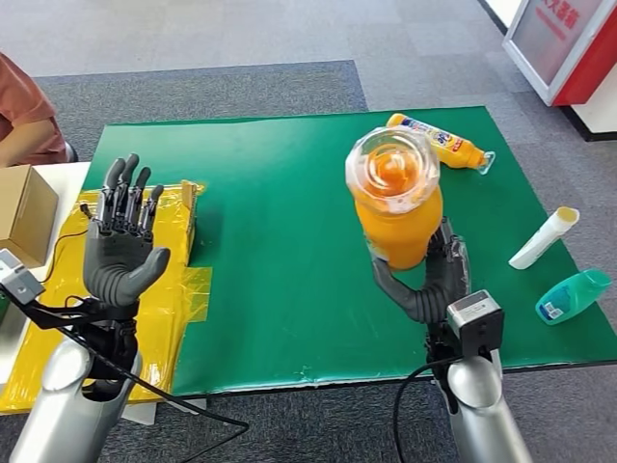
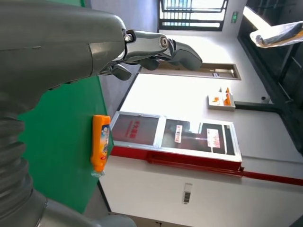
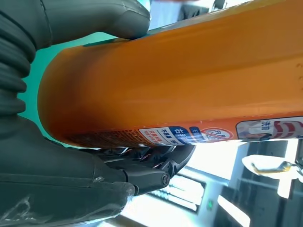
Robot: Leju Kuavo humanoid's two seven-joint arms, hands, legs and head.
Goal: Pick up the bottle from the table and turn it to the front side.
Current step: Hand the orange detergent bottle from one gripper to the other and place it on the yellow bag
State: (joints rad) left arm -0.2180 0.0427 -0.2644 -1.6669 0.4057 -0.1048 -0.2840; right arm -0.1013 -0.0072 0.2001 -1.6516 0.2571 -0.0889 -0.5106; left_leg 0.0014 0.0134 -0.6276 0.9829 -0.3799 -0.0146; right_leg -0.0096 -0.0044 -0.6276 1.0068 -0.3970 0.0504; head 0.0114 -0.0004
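Bottle (image 1: 396, 207) up off the green table (image 1: 291, 241) now, orange and fat, with its clear cap pointing up at the head camera. Right hand (image 1: 429, 280) wrapped around the lower part, thumb on one side and dark fingers (image 3: 150, 163) on the other, squeezing tight. Up close from the right wrist, orange side of the bottle pressed between the thumb and fingers, with a strip of label along one edge (some words big enough to read). Left hand (image 1: 120, 241) held up over the yellow wrapped box (image 1: 171, 289), palm flat, fingers spread, nothing in it. So picking up looks done. Turning looks like the part left to do, or maybe partly done; hard to tell which way the front of the bottle faces from here. Probably needs a twist of the wrist next, and a firm hold so the smooth bottle does not slip. Other things lying on the table: a smaller orange bottle (image 1: 440, 142) at the far edge, a white tube (image 1: 542, 238) and a teal bottle (image 1: 574, 295) off to the right side. Cardboard box (image 1: 25, 212) and a person's sleeve (image 1: 25, 106) far over at the left.
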